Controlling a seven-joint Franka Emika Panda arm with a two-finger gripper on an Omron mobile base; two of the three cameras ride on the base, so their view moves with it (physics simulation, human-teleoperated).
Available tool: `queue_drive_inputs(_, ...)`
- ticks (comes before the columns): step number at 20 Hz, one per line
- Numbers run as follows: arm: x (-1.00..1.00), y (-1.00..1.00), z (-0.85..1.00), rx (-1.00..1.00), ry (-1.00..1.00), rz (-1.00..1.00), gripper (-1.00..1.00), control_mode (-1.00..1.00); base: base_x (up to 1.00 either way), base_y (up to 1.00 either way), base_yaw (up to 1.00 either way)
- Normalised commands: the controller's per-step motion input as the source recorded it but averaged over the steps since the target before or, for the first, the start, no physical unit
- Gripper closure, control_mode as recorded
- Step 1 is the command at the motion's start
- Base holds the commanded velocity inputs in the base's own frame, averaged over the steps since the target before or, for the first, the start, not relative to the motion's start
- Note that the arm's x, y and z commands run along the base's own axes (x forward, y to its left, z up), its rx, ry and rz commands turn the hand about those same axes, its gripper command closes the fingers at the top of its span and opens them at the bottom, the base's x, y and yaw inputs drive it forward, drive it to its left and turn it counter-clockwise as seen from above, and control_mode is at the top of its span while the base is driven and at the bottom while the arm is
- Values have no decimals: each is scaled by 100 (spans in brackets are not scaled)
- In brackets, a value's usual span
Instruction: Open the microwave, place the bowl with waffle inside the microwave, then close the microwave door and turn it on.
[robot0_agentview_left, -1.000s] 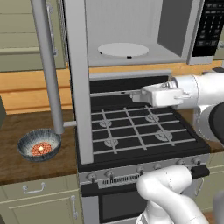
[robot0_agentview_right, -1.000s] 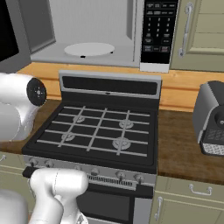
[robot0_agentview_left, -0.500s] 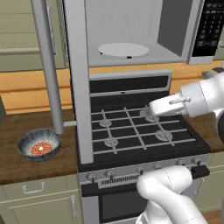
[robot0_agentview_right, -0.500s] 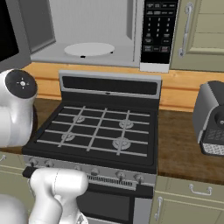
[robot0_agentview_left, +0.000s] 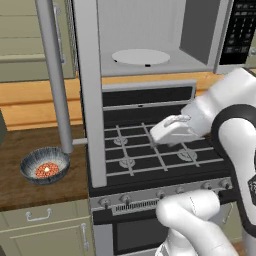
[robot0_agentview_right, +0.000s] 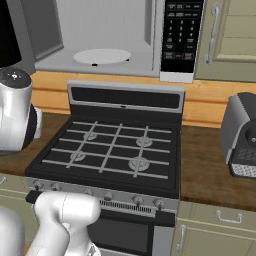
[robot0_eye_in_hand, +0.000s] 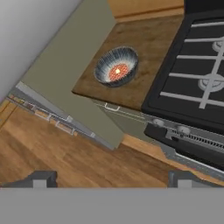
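Seen from the hand view, the gripper (robot0_eye_in_hand: 109, 179) has its fingertips (robot0_eye_in_hand: 41, 178) spread wide on nothing, with the bowl (robot0_eye_in_hand: 116, 67) and waffle (robot0_eye_in_hand: 119, 71) at 12 o'clock on the wooden counter (robot0_eye_in_hand: 144, 48), while the left base view shows the microwave door (robot0_agentview_left: 89, 90) swung open beside the bowl.

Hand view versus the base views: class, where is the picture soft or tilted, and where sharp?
Hand view: rolled, so the wooden counter runs diagonally; the speckled grey-blue bowl looks soft. Left base view: even light, soft shading, bowl clearer. Right base view: black gas stove grates crisp.
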Motion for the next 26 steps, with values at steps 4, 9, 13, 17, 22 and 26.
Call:
queue_drive_inputs(4,51,8,-84,-18,8,0,-100,-100,0,0,0)
queue_drive_inputs(9,61,28,-76,-5,13,0,-100,-100,0,0,0)
queue_drive_inputs(13,78,31,-57,2,20,0,-100,-100,0,0,0)
queue_drive_inputs(17,52,75,-39,0,16,-10,-100,-100,0,0,0)
queue_drive_inputs(22,57,77,-39,-3,8,-12,-100,-100,0,0,0)
queue_drive_inputs(26,64,55,-26,0,2,-12,-100,-100,0,0,0)
